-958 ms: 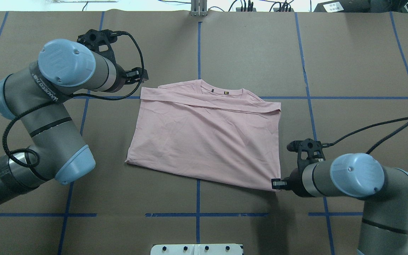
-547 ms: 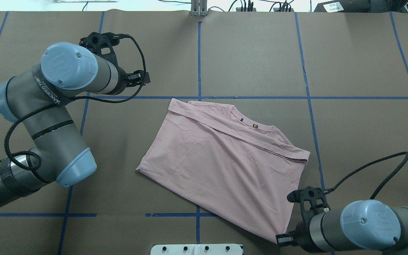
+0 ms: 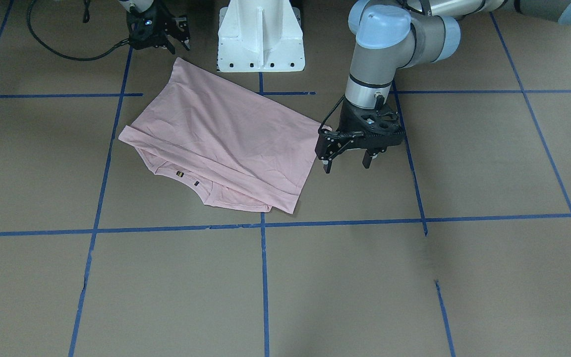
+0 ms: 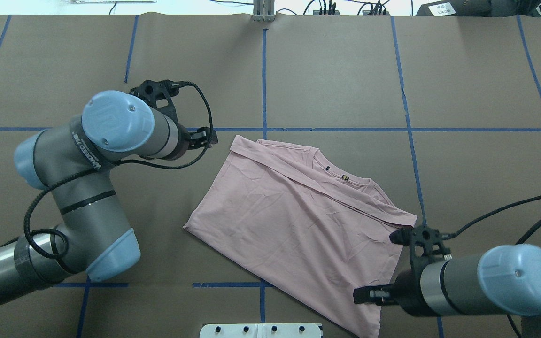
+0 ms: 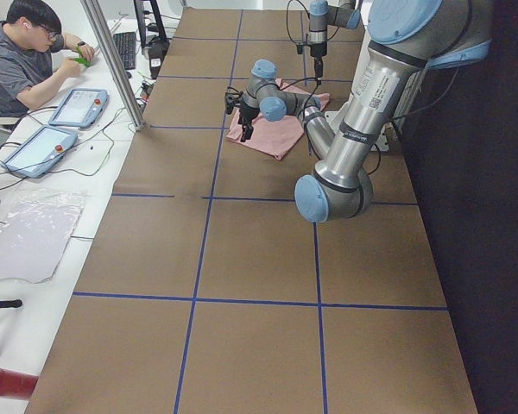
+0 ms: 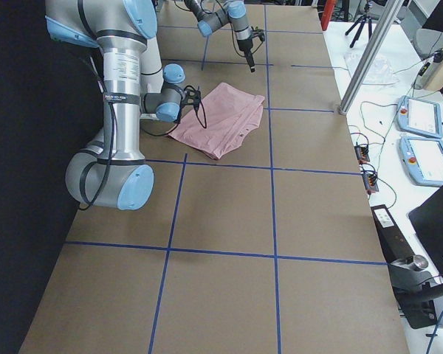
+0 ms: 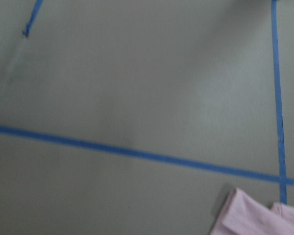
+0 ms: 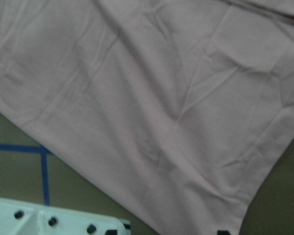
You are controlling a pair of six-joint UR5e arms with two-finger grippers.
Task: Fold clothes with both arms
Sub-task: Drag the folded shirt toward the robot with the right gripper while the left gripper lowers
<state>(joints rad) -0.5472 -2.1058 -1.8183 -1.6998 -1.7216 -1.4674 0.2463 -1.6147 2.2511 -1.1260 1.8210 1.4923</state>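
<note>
Two pincers flank the folded pink T-shirt (image 4: 294, 230) we see askew on the worktop (image 4: 336, 70): left pincer (image 3: 346, 163) wide, beside its far left corner; right pincer (image 4: 362, 295) above its near right corner, and we cannot tell its spread.

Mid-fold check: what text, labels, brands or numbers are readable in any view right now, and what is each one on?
"WANZEED", as best I can read it: white lettering on the black strap round the left arm; the characters after it are too small.
Two small tags inside the T-shirt collar: too small to read.
White label at the overhead view's top right: blurred.
No print shows on the shirt.
</note>
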